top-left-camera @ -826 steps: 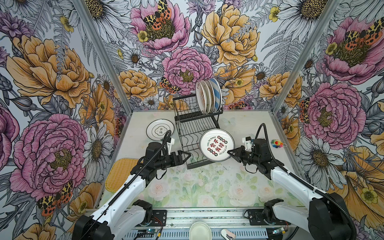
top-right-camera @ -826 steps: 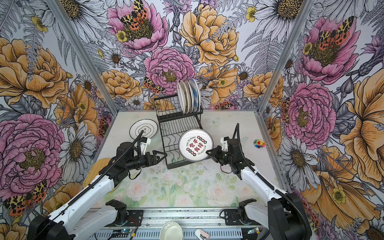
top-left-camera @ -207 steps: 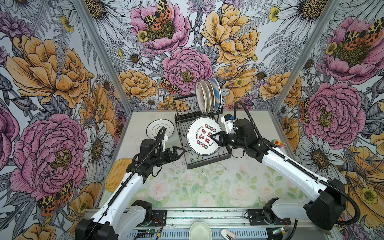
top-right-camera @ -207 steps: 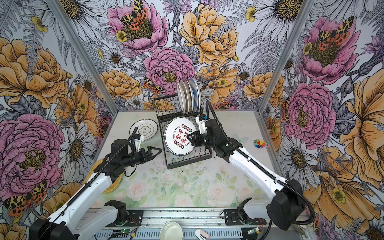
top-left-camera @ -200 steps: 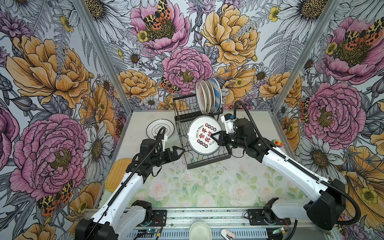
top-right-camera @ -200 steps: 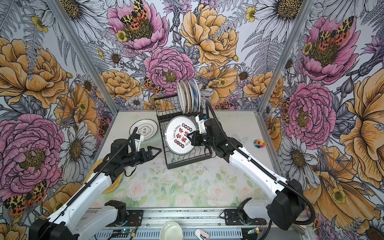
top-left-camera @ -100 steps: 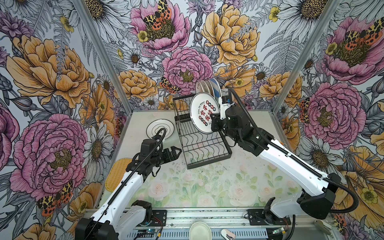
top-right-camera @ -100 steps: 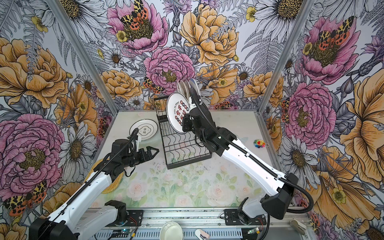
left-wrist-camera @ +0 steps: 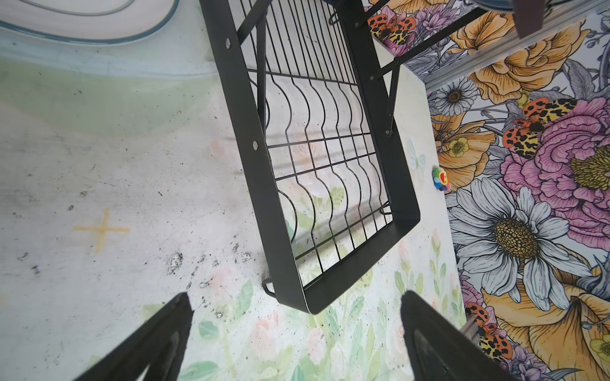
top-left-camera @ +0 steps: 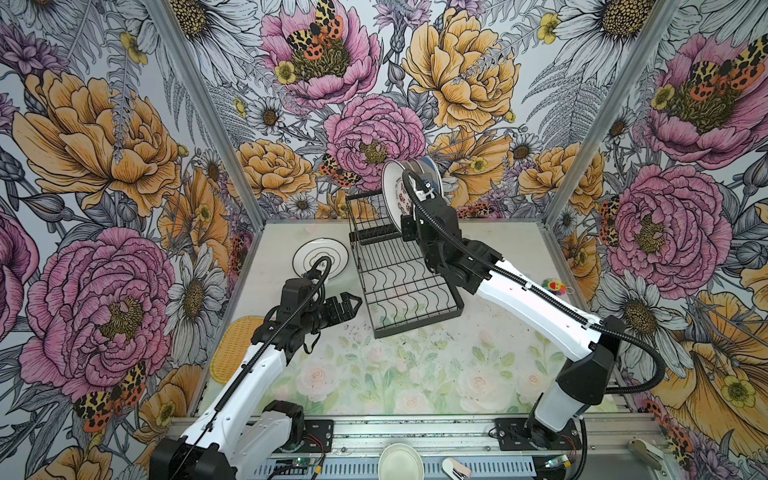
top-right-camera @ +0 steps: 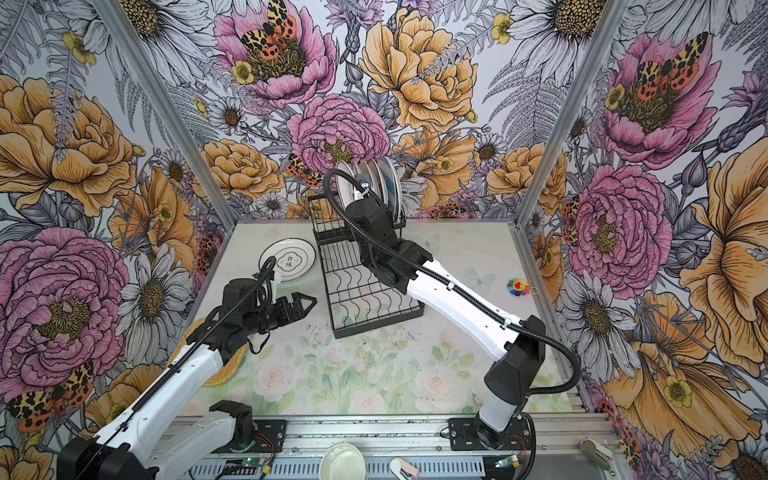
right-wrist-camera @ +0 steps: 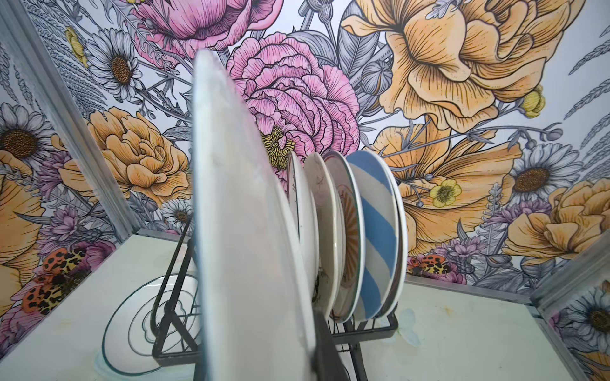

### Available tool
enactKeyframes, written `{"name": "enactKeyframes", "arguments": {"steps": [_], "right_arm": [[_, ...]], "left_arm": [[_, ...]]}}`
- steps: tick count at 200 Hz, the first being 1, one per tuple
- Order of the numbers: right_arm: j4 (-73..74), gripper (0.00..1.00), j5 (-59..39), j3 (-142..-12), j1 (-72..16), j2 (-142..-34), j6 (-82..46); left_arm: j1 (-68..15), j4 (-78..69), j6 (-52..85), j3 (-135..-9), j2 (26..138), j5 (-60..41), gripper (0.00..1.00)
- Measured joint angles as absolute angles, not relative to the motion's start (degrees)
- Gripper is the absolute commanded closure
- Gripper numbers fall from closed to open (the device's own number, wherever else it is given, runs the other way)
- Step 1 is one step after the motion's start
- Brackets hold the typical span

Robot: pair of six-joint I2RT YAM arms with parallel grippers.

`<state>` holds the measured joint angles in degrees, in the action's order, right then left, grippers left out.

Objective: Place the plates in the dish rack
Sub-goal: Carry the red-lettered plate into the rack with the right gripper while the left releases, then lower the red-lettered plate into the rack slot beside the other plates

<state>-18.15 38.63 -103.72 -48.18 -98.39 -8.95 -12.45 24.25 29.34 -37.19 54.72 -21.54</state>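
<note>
As the right arm has swung up: the white plate with red characters (top-left-camera: pixel 395 193), a second ago tilted low over the wide lower tier, now stands on edge at the narrow upper tier of the dish rack (top-left-camera: pixel 409 286)
Right pincer (top-left-camera: pixel 405 224): clamped on that plate's rim; one dark finger shows against it in the right wrist view
Held plate's place: just beside the standing plates (right-wrist-camera: pixel 376 231), at the end away from the blue-striped one; whether its edge sits in a slot yet is hidden
Left pincer (top-left-camera: pixel 352 301): jaws wide apart and empty; unmoved over the last second, hovering above the tabletop (top-left-camera: pixel 415 374) near the rack's left side
Yet to load: a white plate with dark rings (top-left-camera: pixel 320 257) lying flat on the tabletop left of the rack; a yellow woven tray (top-left-camera: pixel 232 345) partly under the left arm
Meaning for the task: the carry looks finished and seating is the step in hand; the plate probably must settle between the wires before the grip lets go; too early a release could tip it against its neighbours
</note>
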Motion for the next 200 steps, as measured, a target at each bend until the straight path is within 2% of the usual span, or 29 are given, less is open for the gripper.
{"name": "enactKeyframes", "arguments": {"steps": [103, 200], "right_arm": [[-7.75, 1.0, 44.45, -110.61, -47.64, -110.43, 2.02], [-5.32, 1.0, 45.45, -116.16, -45.3, -116.79, 3.05]], "left_arm": [[-12.36, 24.71, 29.34, -37.19, 54.08, -21.41, 0.01], [-12.19, 25.32, 29.34, -37.17, 53.54, -21.39, 0.01]]}}
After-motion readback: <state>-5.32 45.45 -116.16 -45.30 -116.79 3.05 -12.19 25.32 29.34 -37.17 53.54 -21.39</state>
